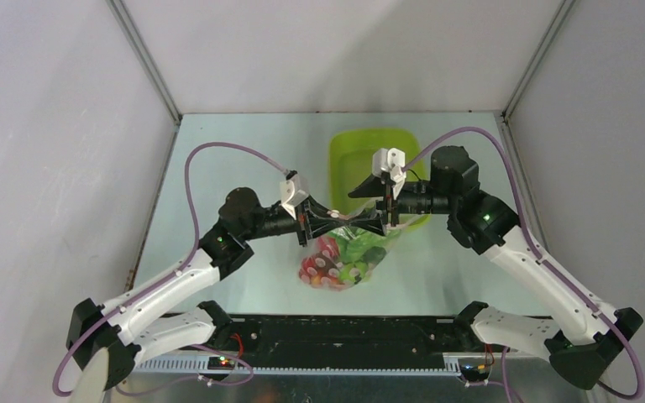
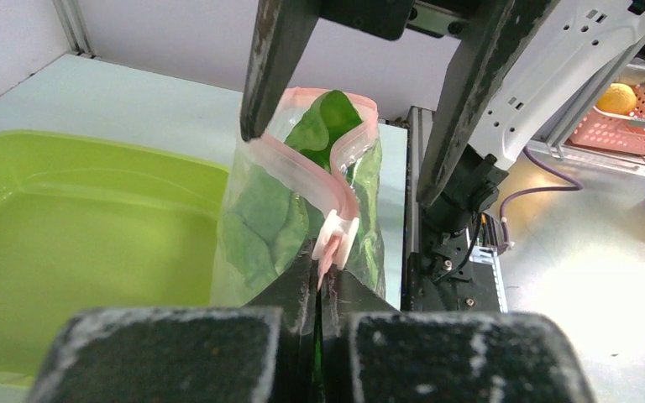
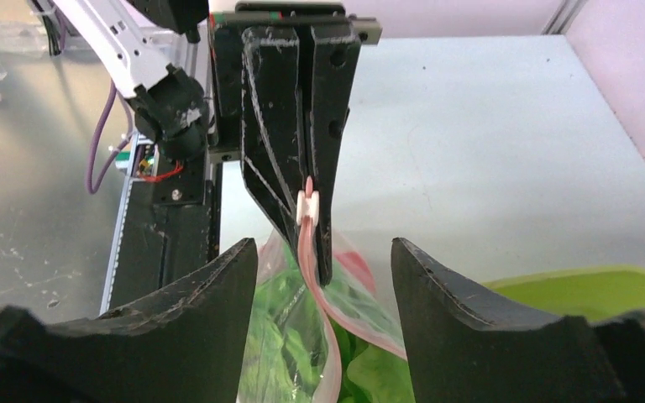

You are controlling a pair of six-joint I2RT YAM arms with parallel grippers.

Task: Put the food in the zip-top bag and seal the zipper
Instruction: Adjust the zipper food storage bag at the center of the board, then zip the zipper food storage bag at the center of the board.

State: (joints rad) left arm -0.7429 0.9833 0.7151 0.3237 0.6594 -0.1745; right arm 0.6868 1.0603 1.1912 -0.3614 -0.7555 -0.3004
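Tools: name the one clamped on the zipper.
The left tool: it is shut on the zipper at the white slider. The right tool is open, one finger either side of the bag.

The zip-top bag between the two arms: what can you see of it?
The zip-top bag is clear, floppy plastic with a pale pink zipper along its mouth and a small white slider. It is held mouth-up beside the green tray, holding green leaves and red pieces. The left gripper is shut on the zipper at the slider; the right gripper is open, straddling the gaping part of the mouth.
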